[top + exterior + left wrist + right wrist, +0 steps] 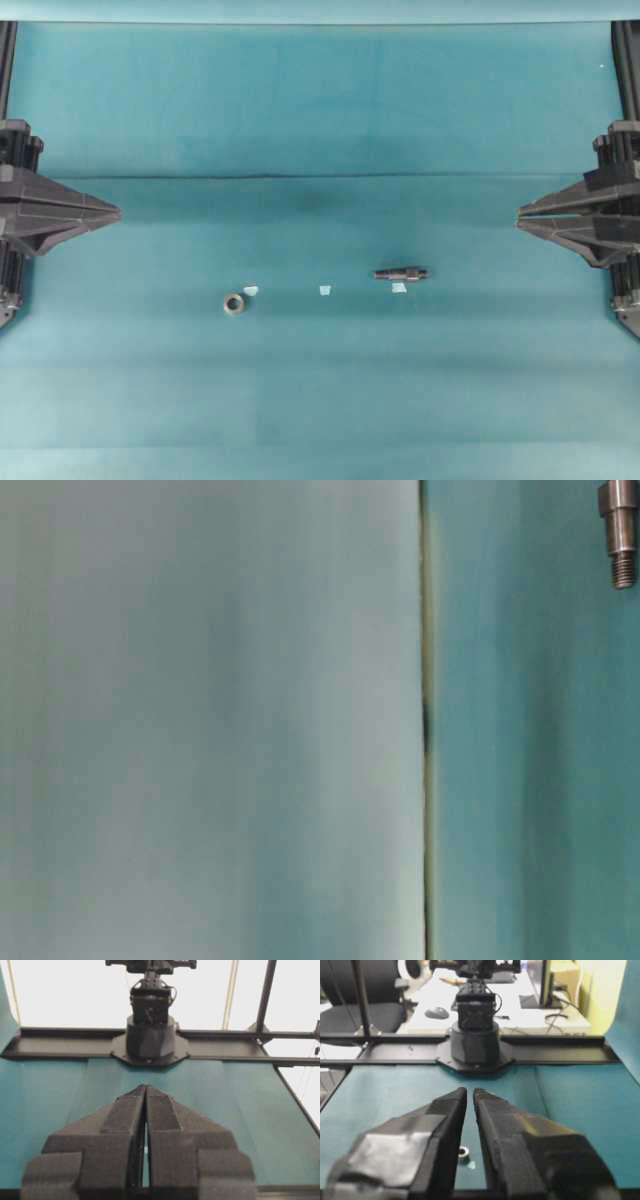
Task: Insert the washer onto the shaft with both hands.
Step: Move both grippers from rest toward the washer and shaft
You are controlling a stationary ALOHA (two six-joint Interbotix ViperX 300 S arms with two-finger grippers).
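Note:
The washer (pixel 234 303), a small grey ring, lies flat on the teal mat left of centre. The shaft (pixel 400 273), a short dark stepped rod, lies on its side right of centre, apart from the washer. My left gripper (pixel 116 212) is shut and empty at the left edge, far from both parts. My right gripper (pixel 521 218) is at the right edge with its jaws together but for a thin slit, holding nothing. In the right wrist view the washer (pixel 464 1153) shows through the slit behind my right gripper (pixel 470 1091). In the left wrist view my left gripper (pixel 146 1087) hides both parts. The shaft's threaded end (pixel 621 530) shows at the table-level view's top right.
Three pale blue tape scraps lie on the mat: one by the washer (pixel 251 291), one in the middle (pixel 325 291), one under the shaft (pixel 399 288). A seam (pixel 320 177) crosses the mat. Each wrist view shows the opposite arm's base (pixel 150 1035) (pixel 475 1040).

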